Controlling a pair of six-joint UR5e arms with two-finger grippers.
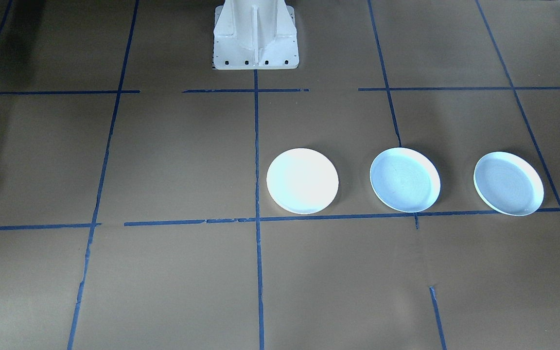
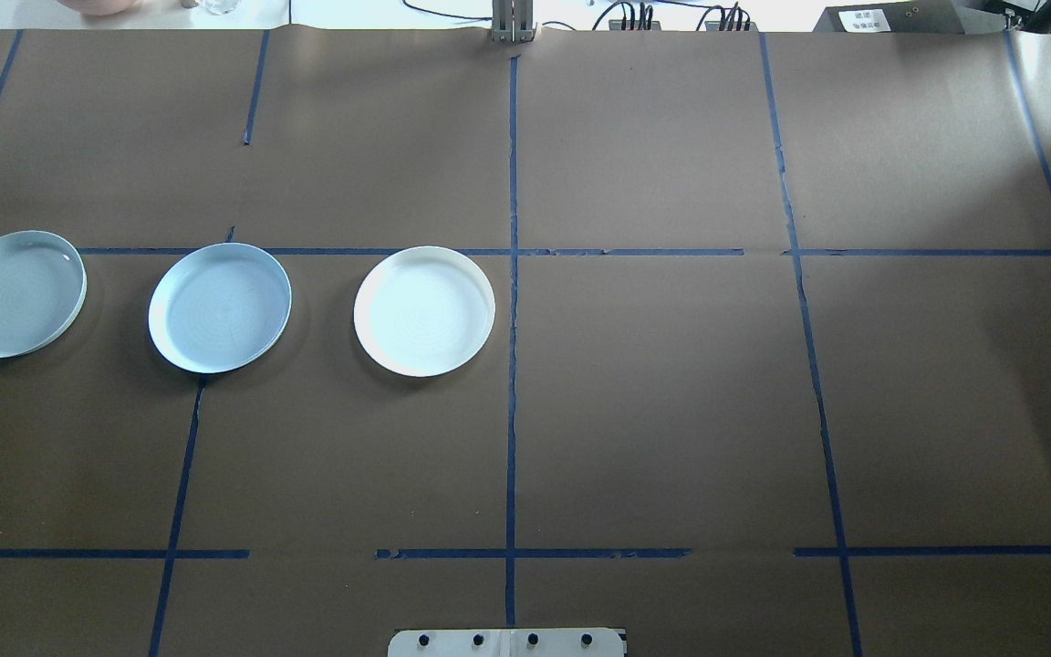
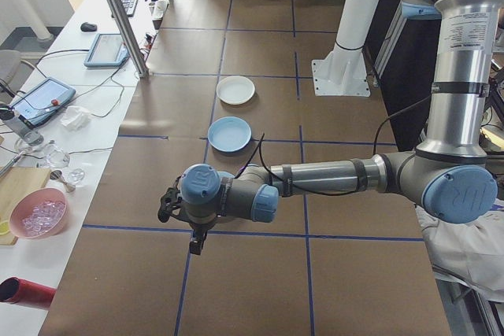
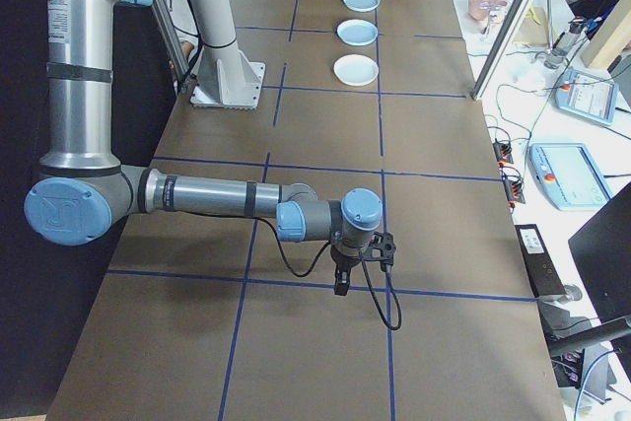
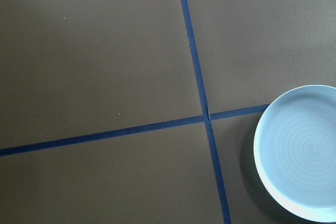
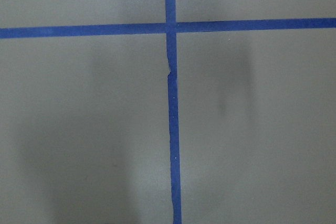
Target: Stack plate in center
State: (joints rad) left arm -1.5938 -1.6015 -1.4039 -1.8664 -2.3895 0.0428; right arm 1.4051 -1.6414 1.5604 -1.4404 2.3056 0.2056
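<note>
- Lying in a row left of the table's blue tape centre line: a white glazed ceramic plate nearest, two pale blue glazed plates beyond.
- Treat them as stiff, slick and chippable; you pinch the raised rim.
- Left gripper and right gripper: you cannot tell their opening.

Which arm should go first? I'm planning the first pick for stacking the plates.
Probably the left. All three plates, the white plate, middle plate and outer plate, lie in the left half of the table, and the left wrist camera already shows one; the right shows only tape.
</note>
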